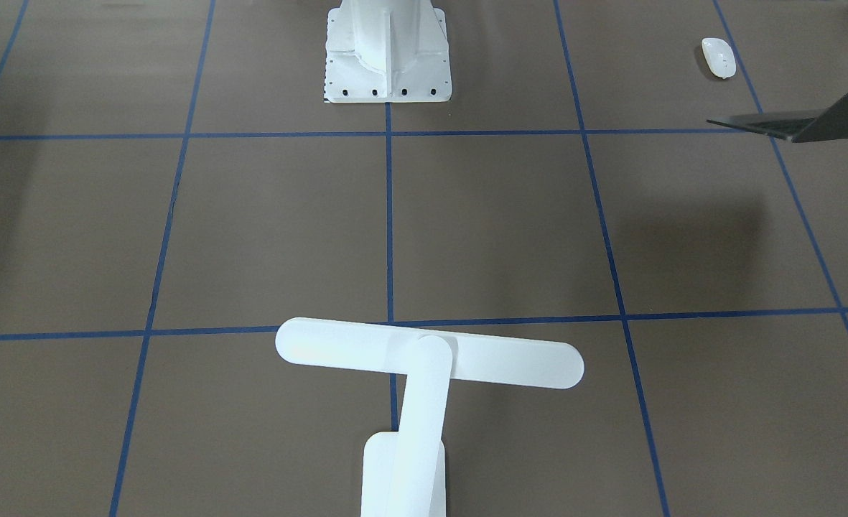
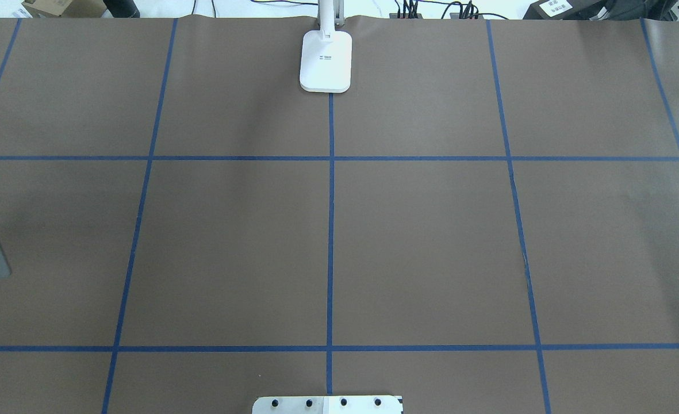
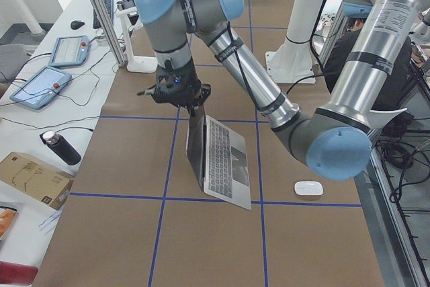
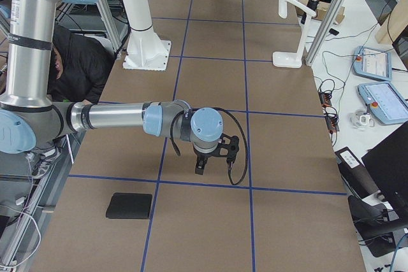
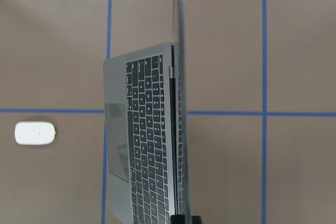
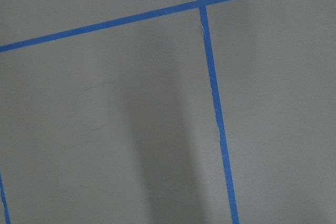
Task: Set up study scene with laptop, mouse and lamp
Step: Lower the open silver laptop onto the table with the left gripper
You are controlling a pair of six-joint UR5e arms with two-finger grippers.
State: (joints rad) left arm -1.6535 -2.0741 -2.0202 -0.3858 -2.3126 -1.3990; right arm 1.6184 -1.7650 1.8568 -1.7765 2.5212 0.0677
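Wide tabletop [image 2: 419, 247] free between lamp [image 2: 326, 60] and pedestal [image 2: 328, 404].

The laptop [image 5: 142, 135] looks matt metal, the mouse [image 5: 35, 133] glossy plastic.

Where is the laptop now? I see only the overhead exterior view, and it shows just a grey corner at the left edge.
Observer: The laptop stands open on the table, lid nearly upright.
Operator: Is the left arm on it?
Observer: The left gripper is at the lid's top edge; its grip I cannot tell.
Operator: And the mouse?
Observer: The mouse lies beside the laptop's trackpad side, apart from it.
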